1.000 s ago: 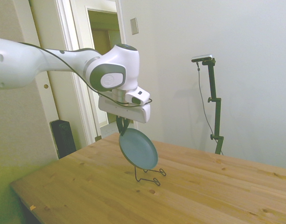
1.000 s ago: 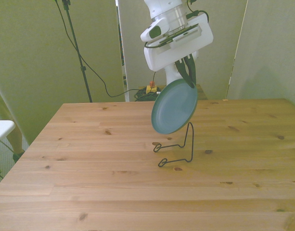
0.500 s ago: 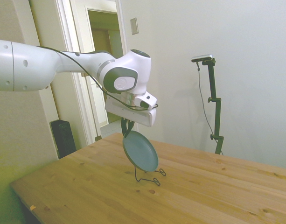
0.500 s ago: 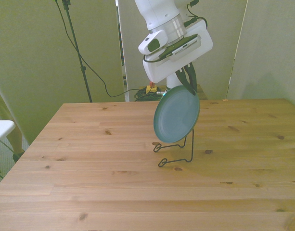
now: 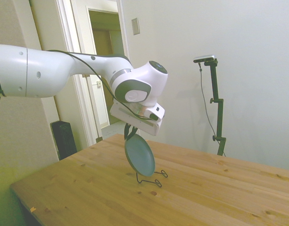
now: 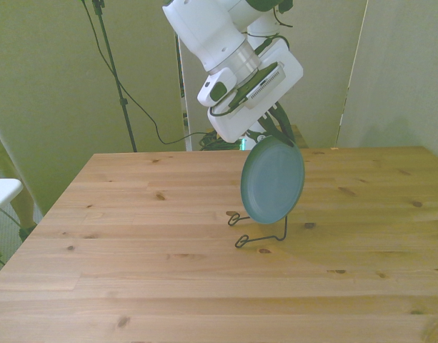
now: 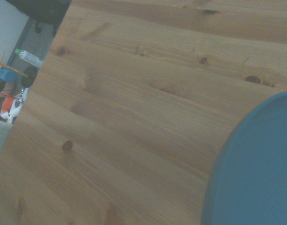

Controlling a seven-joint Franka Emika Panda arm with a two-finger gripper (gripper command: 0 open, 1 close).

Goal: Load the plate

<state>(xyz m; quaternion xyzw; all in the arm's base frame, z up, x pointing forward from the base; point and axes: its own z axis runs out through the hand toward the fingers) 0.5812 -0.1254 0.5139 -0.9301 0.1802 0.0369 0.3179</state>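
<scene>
To my left: plain white wall (image 5: 238,56) | white-framed open doorway (image 5: 104,70) | small grey wall plate (image 5: 136,26) | black box speaker (image 5: 64,139) on floor | behind me: pale folding screen panels (image 6: 54,78)

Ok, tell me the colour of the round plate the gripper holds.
The round matte plate is plain dark teal-green; the front view shows it best.
</scene>
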